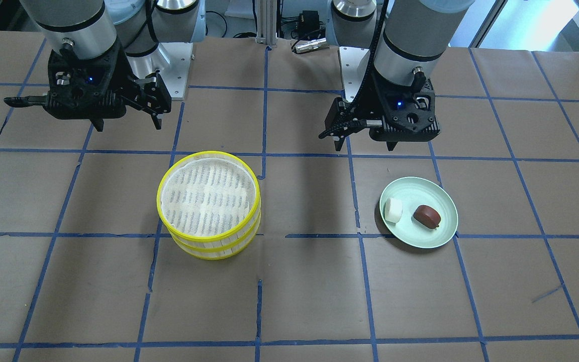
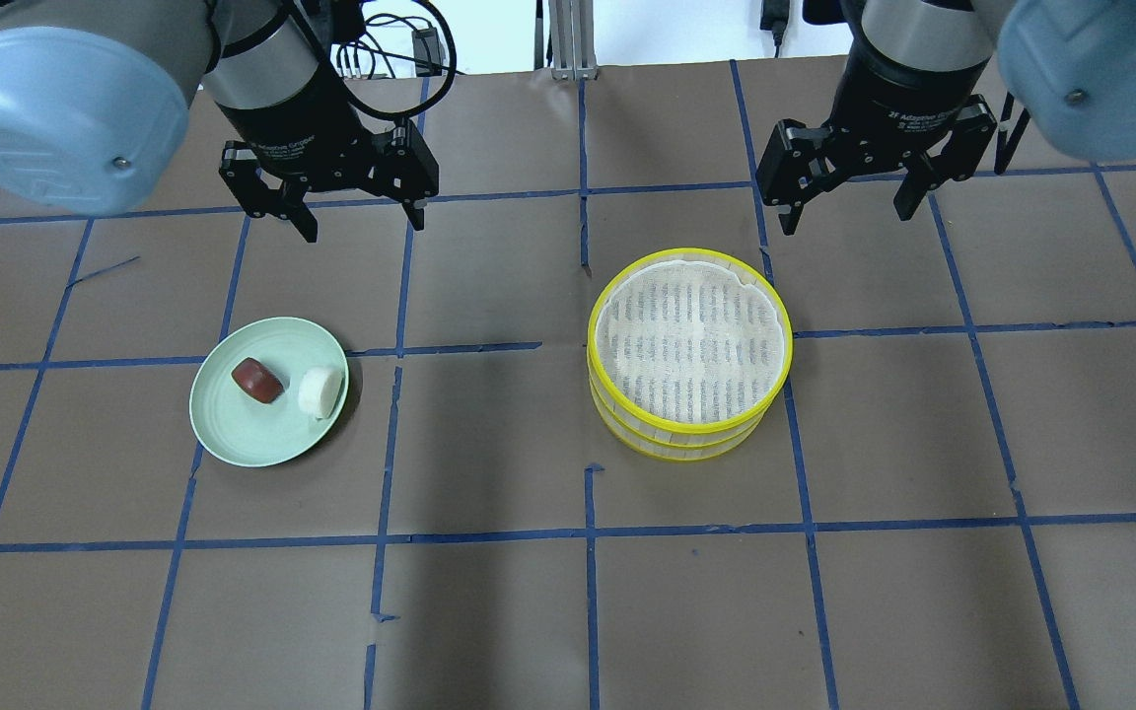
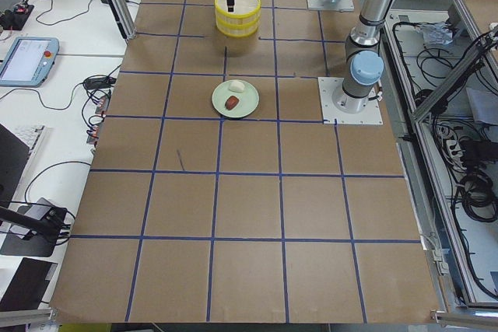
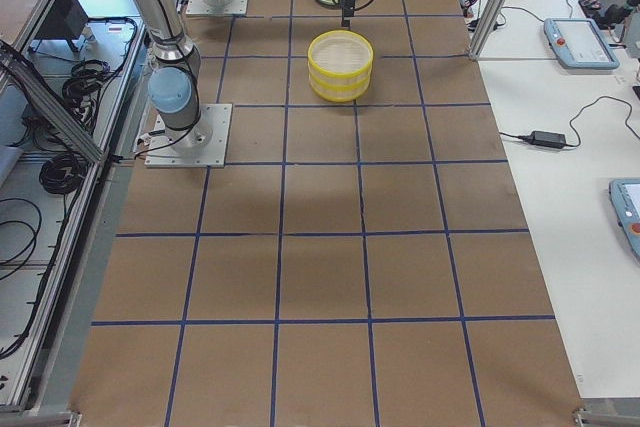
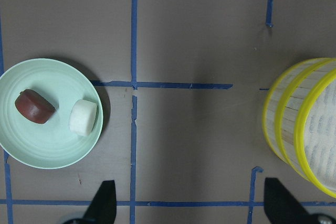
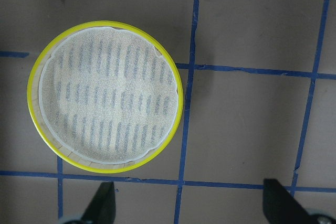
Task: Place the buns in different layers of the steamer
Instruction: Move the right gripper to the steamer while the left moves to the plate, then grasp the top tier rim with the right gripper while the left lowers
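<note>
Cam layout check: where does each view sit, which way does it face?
Overhead: behind robot, looking forward-down; left gripper, right gripper.
Front-facing: across table, facing robot; grippers mirrored.
Exterior left: table end nearest plate; left arm near.
Exterior right: end nearest steamer; right arm near.
Left wrist: looking down; fingertips, plate, steamer edge.
Right wrist: looking down; fingertips, steamer.
Shared: overhead and front-facing both show plate, buns, steamer.

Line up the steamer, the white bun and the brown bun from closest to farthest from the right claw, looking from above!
From the right claw:
1. Steamer, close by on the right side.
2. White bun, on the plate, nearer the steamer.
3. Brown bun, farther left on the plate.
</note>
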You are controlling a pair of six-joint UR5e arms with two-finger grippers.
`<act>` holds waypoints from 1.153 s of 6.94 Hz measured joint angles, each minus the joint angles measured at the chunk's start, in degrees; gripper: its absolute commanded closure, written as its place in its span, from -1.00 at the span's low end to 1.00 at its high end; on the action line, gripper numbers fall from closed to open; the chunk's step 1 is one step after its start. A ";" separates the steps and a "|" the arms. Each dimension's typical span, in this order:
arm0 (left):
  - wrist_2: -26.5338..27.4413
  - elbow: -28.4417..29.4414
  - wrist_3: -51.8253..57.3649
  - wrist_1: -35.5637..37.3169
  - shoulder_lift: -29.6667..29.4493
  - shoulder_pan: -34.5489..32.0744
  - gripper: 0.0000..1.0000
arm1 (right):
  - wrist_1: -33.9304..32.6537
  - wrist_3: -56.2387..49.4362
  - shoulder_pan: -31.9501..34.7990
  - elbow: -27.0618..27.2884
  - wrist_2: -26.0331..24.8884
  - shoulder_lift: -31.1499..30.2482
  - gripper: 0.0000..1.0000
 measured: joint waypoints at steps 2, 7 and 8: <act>0.08 0.00 -0.04 -0.01 0.06 0.01 -0.99 | 0.19 -0.16 -0.06 0.13 0.02 -0.02 -1.00; -0.06 -6.46 8.15 3.31 -0.66 7.45 -0.90 | -8.23 -0.40 0.02 9.88 -0.33 1.74 -1.00; 0.14 -9.76 10.53 7.23 -1.48 9.53 -0.86 | -14.72 -0.22 0.04 14.05 -0.50 2.76 -1.00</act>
